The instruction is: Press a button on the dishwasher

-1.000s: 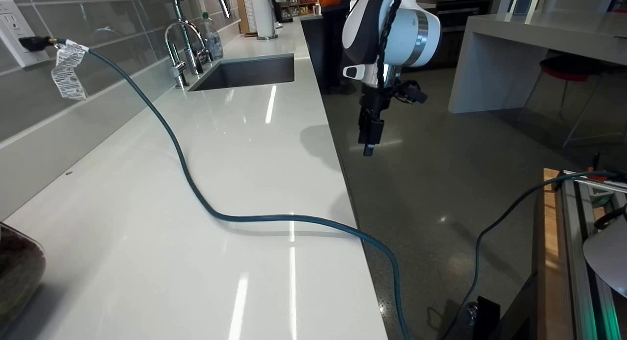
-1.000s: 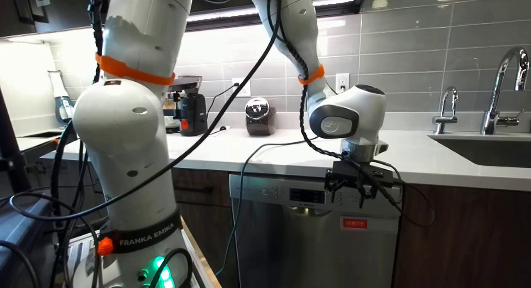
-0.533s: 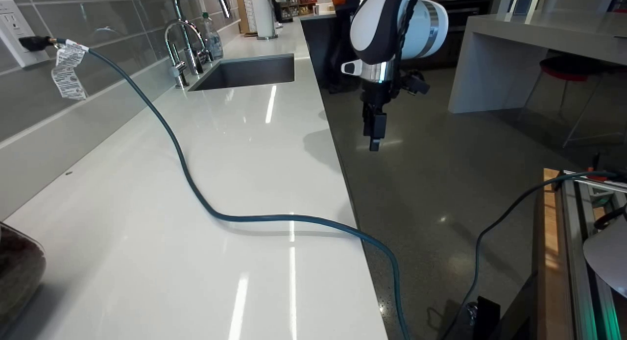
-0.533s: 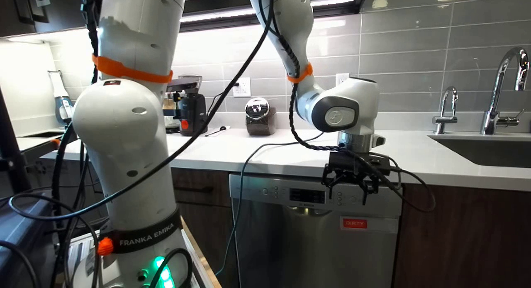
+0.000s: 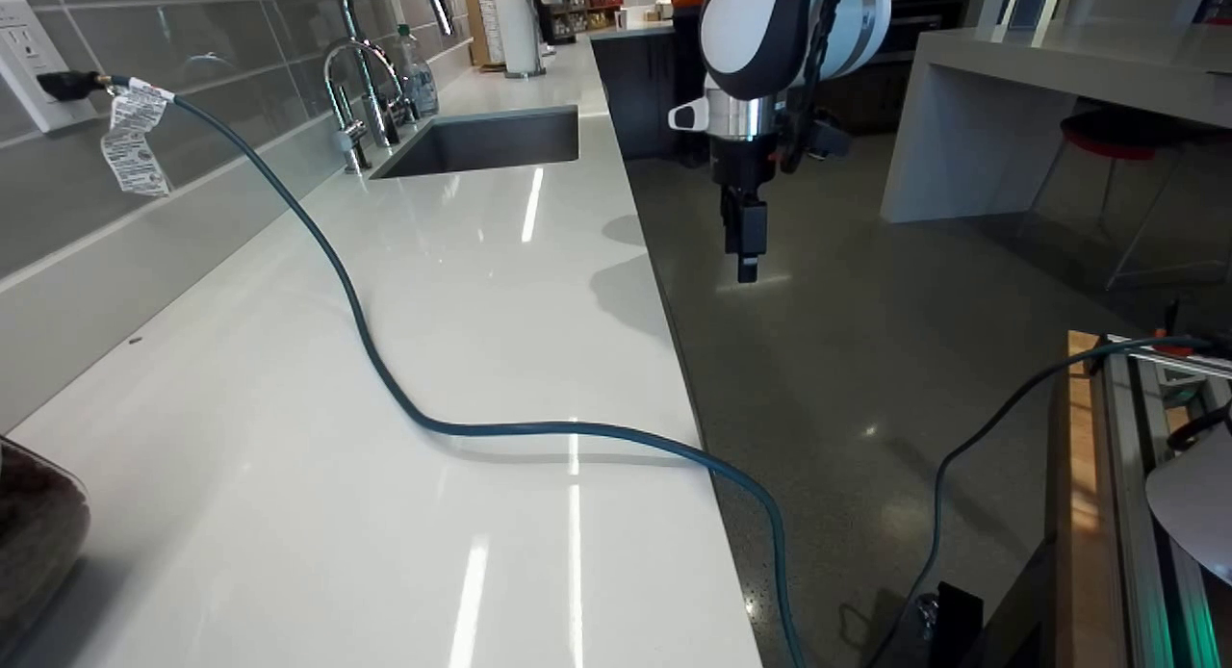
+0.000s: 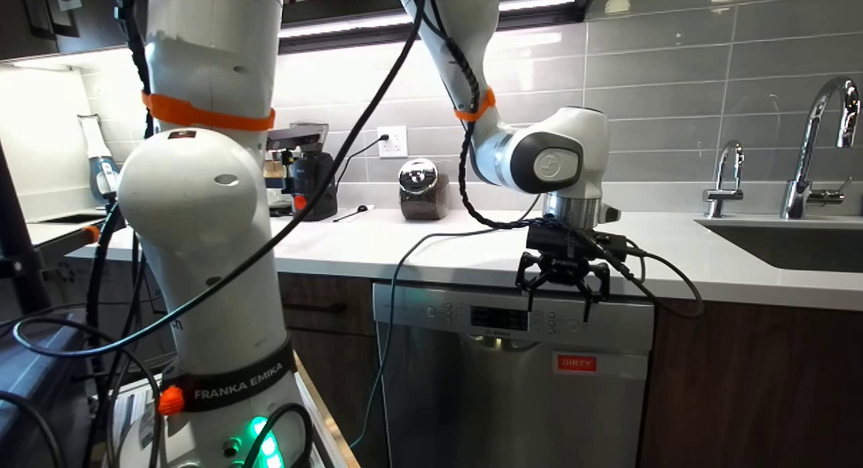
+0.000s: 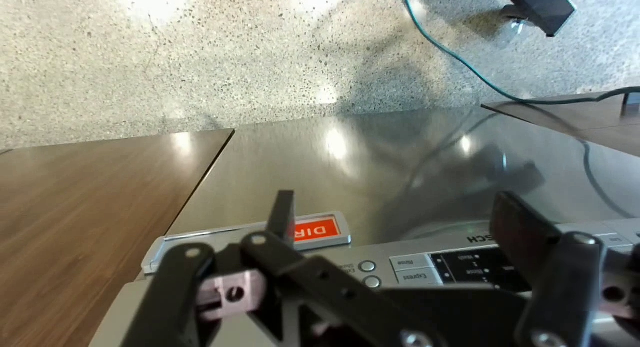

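Pointing the gripper [image 6: 558,311] down with jaws wide apart, slightly higher and farther from the sink [image 6: 802,245] than half a second ago, framing small round buttons [image 7: 367,266] on the dishwasher [image 6: 506,394] between them in the wrist view; leaving floor [image 5: 828,379] visible beside the countertop's [image 5: 481,331] front edge in an exterior view

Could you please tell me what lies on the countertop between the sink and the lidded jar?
A teal cable lies between them in both exterior views; an exterior view also shows a small dark speck there.
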Controlling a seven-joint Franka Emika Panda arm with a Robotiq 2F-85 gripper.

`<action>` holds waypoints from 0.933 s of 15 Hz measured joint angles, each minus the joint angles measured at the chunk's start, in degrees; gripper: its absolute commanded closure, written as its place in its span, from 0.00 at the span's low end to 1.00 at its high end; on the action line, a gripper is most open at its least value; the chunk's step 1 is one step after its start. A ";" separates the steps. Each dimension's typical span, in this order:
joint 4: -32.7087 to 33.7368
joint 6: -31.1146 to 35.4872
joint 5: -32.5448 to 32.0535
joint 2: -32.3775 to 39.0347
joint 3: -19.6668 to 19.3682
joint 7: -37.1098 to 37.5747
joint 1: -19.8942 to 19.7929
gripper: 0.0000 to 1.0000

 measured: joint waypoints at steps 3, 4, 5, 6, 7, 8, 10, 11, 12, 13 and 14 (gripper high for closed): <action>-0.03 -2.62 -1.99 -1.96 0.16 1.71 0.08 0.00; -0.05 -3.40 -2.54 -2.61 0.25 2.17 0.13 0.00; -0.07 -4.21 -3.08 -3.32 0.32 2.59 0.23 0.00; -0.10 -4.87 -3.51 -4.00 0.43 2.95 0.32 0.00; -0.14 -5.55 -3.83 -4.70 0.52 3.23 0.45 0.00; -0.18 -6.19 -4.05 -5.33 0.59 3.43 0.58 0.00; -0.30 -7.34 -4.63 -6.59 0.67 3.98 0.90 0.00; -0.37 -7.94 -5.02 -7.18 0.71 4.28 1.05 0.00; -0.47 -8.48 -5.39 -7.78 0.74 4.56 1.20 0.00; -0.60 -8.93 -5.71 -8.33 0.77 4.82 1.34 0.00; -0.76 -9.22 -5.95 -8.90 0.79 5.04 1.50 0.00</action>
